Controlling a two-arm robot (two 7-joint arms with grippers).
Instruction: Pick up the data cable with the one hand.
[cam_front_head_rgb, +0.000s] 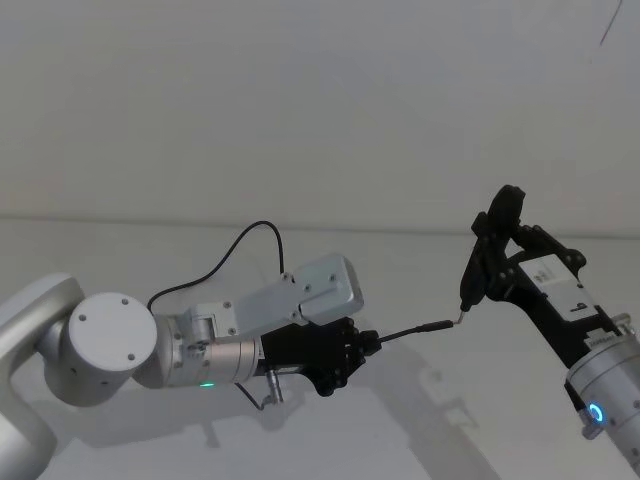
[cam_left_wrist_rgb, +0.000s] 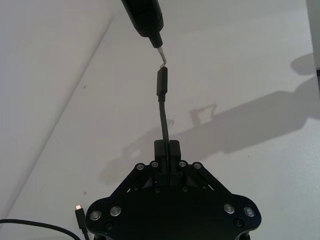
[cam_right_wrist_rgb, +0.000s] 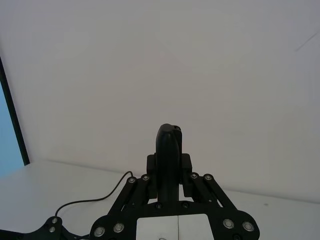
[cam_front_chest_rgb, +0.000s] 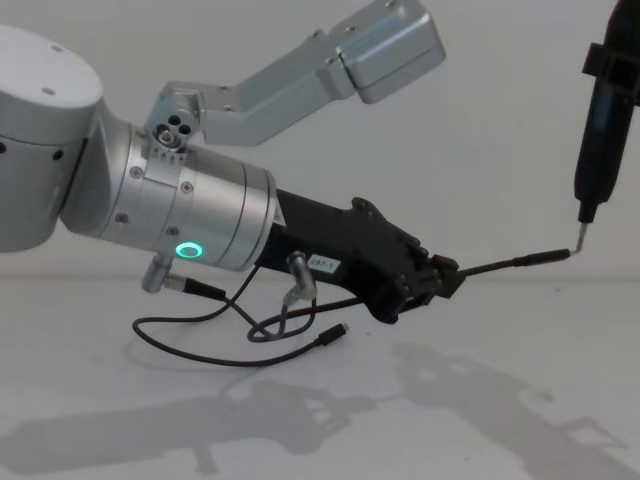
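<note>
Holding the cable (cam_front_chest_rgb: 505, 264) pinched near its long plug, the left gripper (cam_front_chest_rgb: 435, 277) should lift steadily; right gripper (cam_front_head_rgb: 493, 245) closed around a black pen-like tool.

A plain white wall (cam_front_head_rgb: 320, 100) rises behind the white table (cam_front_head_rgb: 420, 420).

Head view: from above, looking forward and down across the white table (cam_front_head_rgb: 420, 420), both arms at middle range. Chest view: lower, sideways along the table, close on the left gripper (cam_front_chest_rgb: 447, 277). Left wrist view: along its own fingers, close, toward the right gripper (cam_left_wrist_rgb: 161, 56). Right wrist view: along its fingers toward the wall. Shared by head, chest and left wrist views: the data cable (cam_front_head_rgb: 415, 329).
</note>
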